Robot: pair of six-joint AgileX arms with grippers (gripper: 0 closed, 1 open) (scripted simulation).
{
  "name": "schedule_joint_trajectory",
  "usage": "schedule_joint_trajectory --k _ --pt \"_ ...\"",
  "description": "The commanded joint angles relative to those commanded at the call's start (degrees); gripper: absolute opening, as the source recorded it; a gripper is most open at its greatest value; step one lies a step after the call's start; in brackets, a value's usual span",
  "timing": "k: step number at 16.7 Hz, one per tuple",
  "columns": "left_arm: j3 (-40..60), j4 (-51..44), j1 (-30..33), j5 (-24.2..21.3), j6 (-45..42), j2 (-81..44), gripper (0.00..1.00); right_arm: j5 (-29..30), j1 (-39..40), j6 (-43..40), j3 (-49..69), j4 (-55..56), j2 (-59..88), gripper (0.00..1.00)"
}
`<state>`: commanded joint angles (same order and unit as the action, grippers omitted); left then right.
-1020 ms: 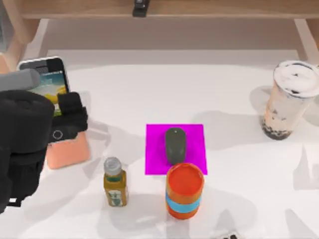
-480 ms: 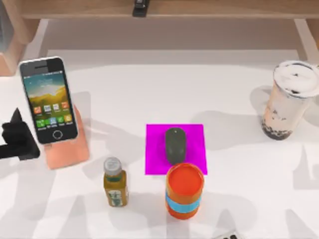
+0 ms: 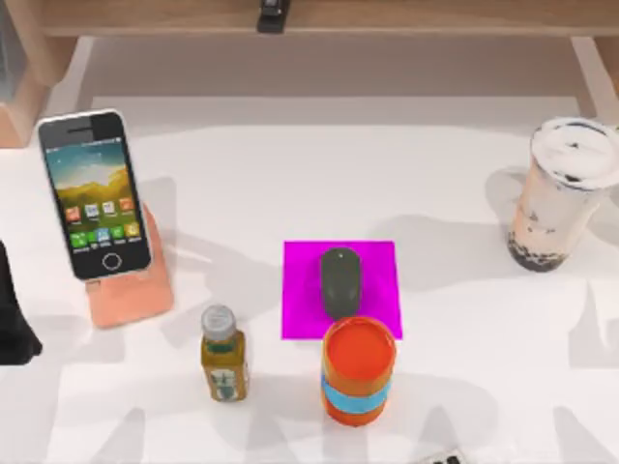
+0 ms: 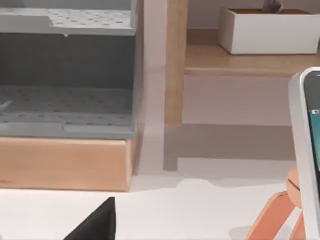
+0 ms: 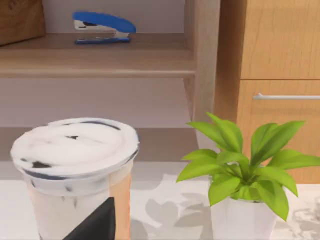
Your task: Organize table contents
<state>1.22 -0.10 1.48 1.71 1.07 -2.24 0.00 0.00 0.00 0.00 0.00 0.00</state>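
Note:
The white-edged smartphone [image 3: 95, 196] leans with its colourful screen up on an orange stand [image 3: 133, 287] at the table's [image 3: 290, 174] left; its edge [image 4: 302, 150] also appears in the left wrist view. A dark grey mouse [image 3: 339, 280] lies on a magenta pad [image 3: 377, 266] at the centre. At the far right stands the lidded milk-tea cup [image 3: 561, 193], which looms close in the right wrist view as cup [image 5: 75, 170]. My left gripper [image 3: 12, 324] sits at the left edge, apart from the phone and below it in the picture. A dark piece of my right gripper [image 5: 97, 222] shows in front of the cup.
A small amber bottle [image 3: 222, 353] and an orange can with a blue band [image 3: 358, 372] stand near the front, just below the pad. A wooden shelf [image 3: 319, 19] runs along the back, with a blue stapler [image 5: 102, 25] on it. A potted plant [image 5: 240, 175] stands beside the cup.
My left arm has drawn back from over the phone to the table's left edge. The phone stays leaning on its stand. Nothing else has moved.

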Motion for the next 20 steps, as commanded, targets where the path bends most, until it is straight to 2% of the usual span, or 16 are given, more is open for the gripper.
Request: schedule_joint_trajectory --k 2,8,11,15,20 --pt "-1.1 0.1 -1.4 -1.6 -1.0 2.1 1.00 0.0 0.0 0.0 0.0 0.0 0.0 1.00" --pt "-1.2 0.1 -1.5 -1.7 -1.1 2.2 1.00 0.0 0.0 0.0 0.0 0.0 0.0 1.00" --pt "-1.2 0.1 -1.5 -1.7 -1.1 2.2 1.00 2.2 1.3 0.2 -0.6 3.3 3.1 1.00" --pt "-1.2 0.1 -1.5 -1.7 -1.1 2.2 1.00 8.5 5.8 0.8 -1.8 14.4 14.4 1.00" --pt "-1.2 0.1 -1.5 -1.7 -1.1 2.2 1.00 17.2 13.5 1.7 -2.0 35.3 39.2 1.00"
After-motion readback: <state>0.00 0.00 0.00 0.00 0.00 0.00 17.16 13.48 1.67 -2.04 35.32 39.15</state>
